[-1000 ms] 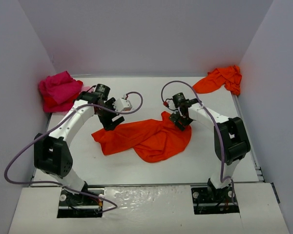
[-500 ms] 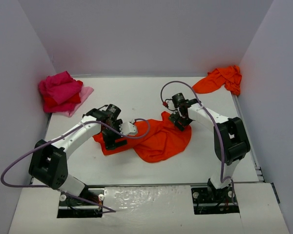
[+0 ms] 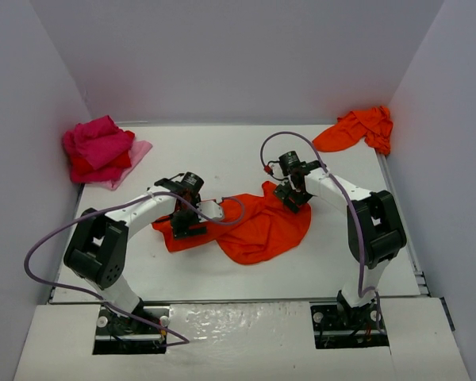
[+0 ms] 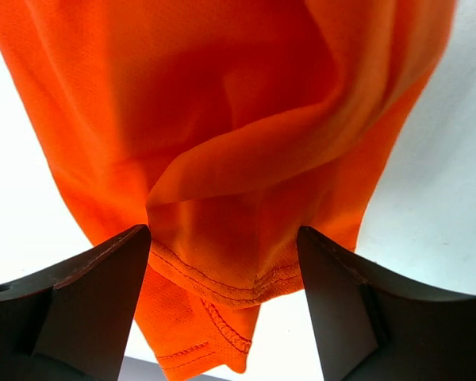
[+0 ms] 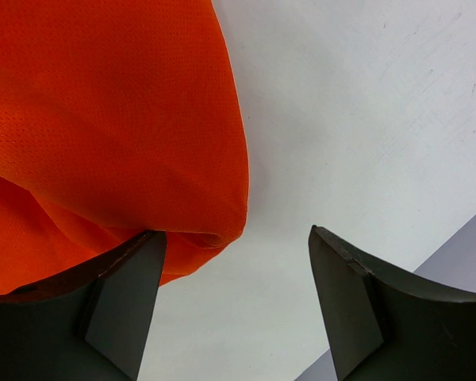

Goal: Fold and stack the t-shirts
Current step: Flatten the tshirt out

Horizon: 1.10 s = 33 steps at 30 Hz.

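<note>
Orange-red t-shirt lies crumpled on the white table, nearest the arm bases and roughly midway between them, spread in loose folds rather than flat. The left gripper is down at the shirt's left end. In the left wrist view the left gripper has its jaws standing wide apart, with a bunched fold of the cloth and its stitched hem lying between them, unpinched. A little farther back, the right gripper sits at the shirt's far right edge. Seen from its own wrist camera, the right gripper is likewise spread wide. A rounded fold of the shirt touches one finger, and bare table fills the rest of the gap. At the far left corner rests a heap of t-shirts in magenta, red and pale pink. At the far right corner, well apart from it, a second orange-red t-shirt lies in a rumpled heap against the wall.
</note>
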{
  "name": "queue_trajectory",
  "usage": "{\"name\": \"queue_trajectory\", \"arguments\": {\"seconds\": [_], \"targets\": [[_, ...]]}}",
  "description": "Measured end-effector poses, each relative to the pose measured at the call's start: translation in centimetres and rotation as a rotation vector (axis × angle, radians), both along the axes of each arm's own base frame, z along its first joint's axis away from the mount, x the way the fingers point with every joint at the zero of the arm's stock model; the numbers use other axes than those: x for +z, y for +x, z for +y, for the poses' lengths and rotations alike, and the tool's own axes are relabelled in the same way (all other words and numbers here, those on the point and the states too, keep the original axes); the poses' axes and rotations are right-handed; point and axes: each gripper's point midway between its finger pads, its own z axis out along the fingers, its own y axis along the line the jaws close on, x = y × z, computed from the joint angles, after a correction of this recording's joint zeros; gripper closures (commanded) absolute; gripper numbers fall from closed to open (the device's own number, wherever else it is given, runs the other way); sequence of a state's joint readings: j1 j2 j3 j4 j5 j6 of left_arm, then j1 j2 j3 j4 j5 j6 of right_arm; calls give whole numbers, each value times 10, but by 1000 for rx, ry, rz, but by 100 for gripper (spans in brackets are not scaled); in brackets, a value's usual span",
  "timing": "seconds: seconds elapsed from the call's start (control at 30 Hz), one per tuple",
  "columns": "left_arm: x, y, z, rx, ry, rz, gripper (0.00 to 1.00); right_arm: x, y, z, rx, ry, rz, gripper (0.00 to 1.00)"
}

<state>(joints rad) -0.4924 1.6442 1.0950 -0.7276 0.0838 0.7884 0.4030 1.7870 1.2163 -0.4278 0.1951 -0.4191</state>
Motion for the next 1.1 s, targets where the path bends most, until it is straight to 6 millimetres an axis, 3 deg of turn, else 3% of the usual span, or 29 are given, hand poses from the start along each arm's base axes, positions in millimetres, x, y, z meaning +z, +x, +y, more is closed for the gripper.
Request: {"name": "queue_trajectory", "arguments": {"seconds": [0.5, 0.57, 0.6, 0.63, 0.7, 0.73, 1.0, 1.1], "targets": [[12, 5, -10, -43, 16, -75, 32, 0, 0, 1, 4, 0, 0, 30], [15, 5, -12, -51, 11, -85, 51, 0, 0, 2, 5, 0, 0, 30], [16, 4, -13, -53, 11, -86, 73, 0, -1, 2, 6, 0, 0, 30], [16, 4, -13, -55, 13, -86, 88, 0, -1, 3, 7, 0, 0, 30], [16, 4, -13, -53, 14, -87, 97, 0, -1, 3, 9, 0, 0, 30], [16, 4, -13, -54, 15, -88, 98, 0, -1, 4, 10, 0, 0, 30], [16, 7, -9, -42, 36, -105, 77, 0, -1, 4, 11, 0, 0, 30], [14, 5, -7, -40, 45, -101, 93, 0, -1, 4, 11, 1, -1, 31]]}}
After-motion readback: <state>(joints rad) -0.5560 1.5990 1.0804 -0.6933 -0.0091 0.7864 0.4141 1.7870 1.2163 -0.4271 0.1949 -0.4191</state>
